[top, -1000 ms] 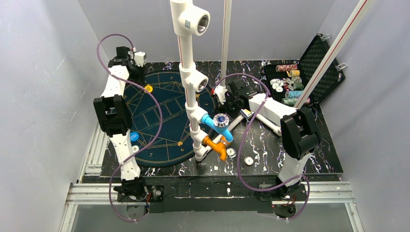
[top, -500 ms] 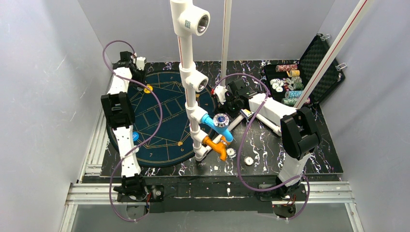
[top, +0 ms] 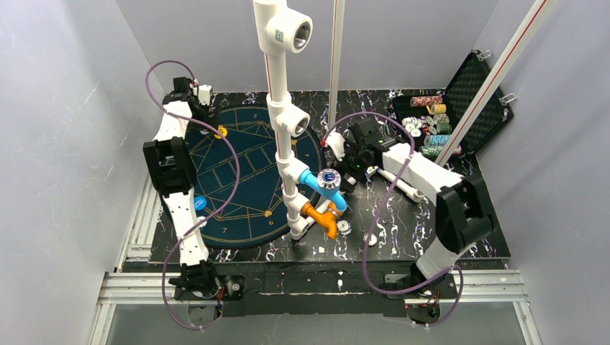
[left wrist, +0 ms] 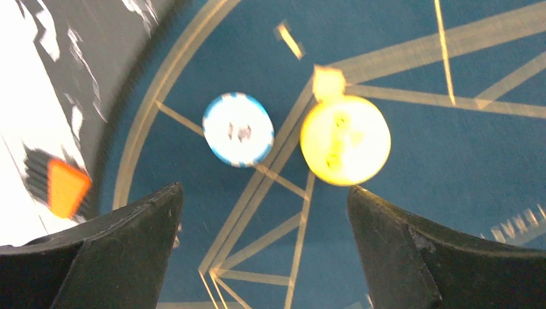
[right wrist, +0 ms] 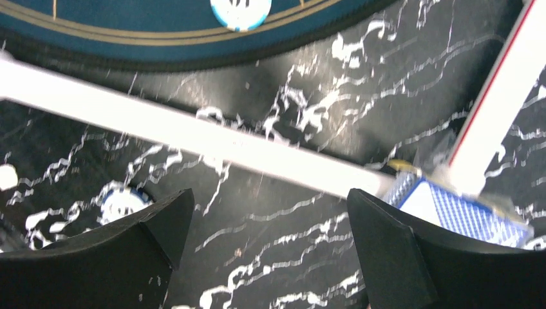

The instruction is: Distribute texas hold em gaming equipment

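In the left wrist view a white-and-blue poker chip [left wrist: 238,129] and a yellow chip [left wrist: 344,140] lie flat, side by side, on the blue felt mat [left wrist: 412,193]. My left gripper [left wrist: 264,192] hangs open just above them with nothing between its fingers. From above, the left gripper [top: 196,108] is at the mat's far left edge, near the yellow chip [top: 221,132]. My right gripper [right wrist: 270,193] is open over the black marbled table, between a white-blue chip [right wrist: 122,203] and a blue-backed card deck [right wrist: 451,206]. From above, it [top: 351,164] sits right of the pipe stand.
A white pipe stand [top: 284,136] with blue and orange elbows rises mid-table, a chip [top: 329,176] resting on it. An open black case [top: 467,100] of chip stacks sits back right. A blue chip [top: 199,203] lies at the mat's left edge, another chip [top: 344,226] by the stand's foot.
My left gripper has opened, leaving the white-and-blue chip on the mat beside the yellow one. The right arm has swung its elbow to the right, and its gripper has shifted slightly.
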